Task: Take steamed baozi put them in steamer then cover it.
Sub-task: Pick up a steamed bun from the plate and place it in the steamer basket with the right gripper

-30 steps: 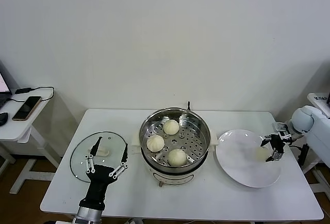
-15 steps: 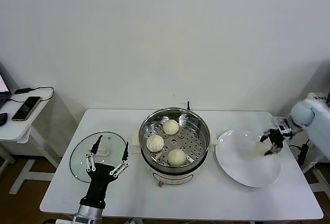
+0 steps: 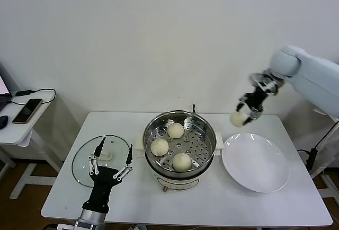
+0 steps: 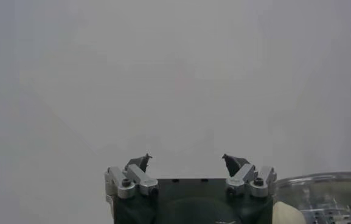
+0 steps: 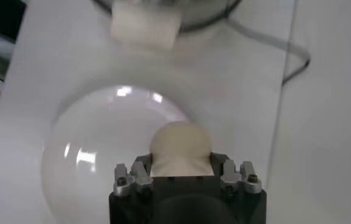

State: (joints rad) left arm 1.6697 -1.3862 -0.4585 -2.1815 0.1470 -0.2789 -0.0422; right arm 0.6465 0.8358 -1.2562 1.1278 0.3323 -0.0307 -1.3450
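Three steamed baozi (image 3: pixel 175 130) lie on the perforated tray of the steamer (image 3: pixel 207 130) at the table's middle. A further baozi (image 3: pixel 238 118) hangs in the air above the plate's far edge, just right of the steamer, with my right gripper (image 3: pixel 244 114) shut on it. The right wrist view shows that baozi (image 5: pixel 180 143) pinched in the right gripper (image 5: pixel 180 167). The glass cover (image 3: pixel 83 161) lies flat at the front left. My left gripper (image 3: pixel 113 153) stands open over it, holding nothing; the left wrist view shows that gripper (image 4: pixel 187 159) with nothing between its jaws.
A white plate (image 3: pixel 255 162) lies bare right of the steamer, seen below the held bun in the right wrist view (image 5: pixel 96 170). A side table at far left holds a phone (image 3: pixel 27 111) and a cable. The wall stands close behind the table.
My right gripper closed on the baozi on the plate, then rose with it and swung left toward the steamer. The left arm stayed still.
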